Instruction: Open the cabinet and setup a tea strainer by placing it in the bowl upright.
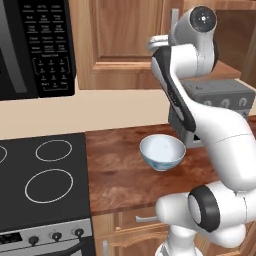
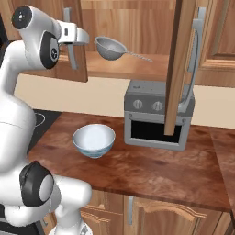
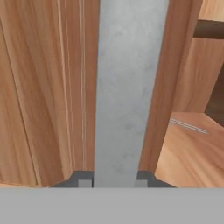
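Inside the open cabinet (image 2: 137,27), the tea strainer (image 2: 111,47) is resting on the wooden shelf (image 2: 133,66), at 12 o'clock above the empty bowl (image 2: 93,140) sitting on the table (image 2: 151,172), while the hand (image 3: 114,183) is clamping a grey door handle (image 3: 129,87).

cabinet (image 2: 137,27): light-brown wood, smooth satin | handle (image 3: 129,87): matt grey metal | strainer (image 2: 111,48): grey metal mesh | bowl (image 2: 93,140): glossy white ceramic | counter (image 2: 151,172): reddish wood, slight sheen | stove (image 1: 42,182): smooth black glass
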### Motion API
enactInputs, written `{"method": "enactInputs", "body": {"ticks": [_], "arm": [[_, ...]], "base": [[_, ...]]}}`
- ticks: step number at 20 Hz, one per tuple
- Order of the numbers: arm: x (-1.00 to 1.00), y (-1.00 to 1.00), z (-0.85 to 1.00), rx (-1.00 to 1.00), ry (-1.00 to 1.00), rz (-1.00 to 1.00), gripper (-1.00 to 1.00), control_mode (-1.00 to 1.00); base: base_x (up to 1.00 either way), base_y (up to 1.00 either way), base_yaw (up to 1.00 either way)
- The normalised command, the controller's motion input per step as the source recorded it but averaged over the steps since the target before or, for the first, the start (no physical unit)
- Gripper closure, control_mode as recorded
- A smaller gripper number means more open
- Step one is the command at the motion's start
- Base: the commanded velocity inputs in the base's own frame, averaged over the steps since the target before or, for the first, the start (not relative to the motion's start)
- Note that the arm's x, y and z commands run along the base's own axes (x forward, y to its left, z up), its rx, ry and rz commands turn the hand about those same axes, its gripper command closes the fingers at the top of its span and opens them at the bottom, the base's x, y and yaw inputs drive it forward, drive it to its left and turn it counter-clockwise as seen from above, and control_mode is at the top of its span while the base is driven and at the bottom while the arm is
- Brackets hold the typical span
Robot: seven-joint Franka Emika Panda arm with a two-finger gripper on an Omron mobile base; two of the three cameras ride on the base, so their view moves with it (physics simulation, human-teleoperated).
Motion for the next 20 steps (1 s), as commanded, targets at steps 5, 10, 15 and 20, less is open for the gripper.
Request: {"method": "enactInputs", "body": {"ticks": [5,10,15,20], "arm": [[-0.58,0.51,0.10,-0.08,0.06,-0.13,1.00,-1.00],[-0.78,0.51,0.26,-0.04,0.00,-0.12,1.00,-1.00],[-0.98,0.42,0.16,-0.01,-0.09,-0.07,1.00,-1.00],[-1.00,0.30,0.07,0.00,-0.12,-0.06,1.00,-1.00]], "base": [[0.00,0.00,0.00],[0.00,0.00,0.00],[0.00,0.00,0.00],[0.00,0.00,0.00]]}}
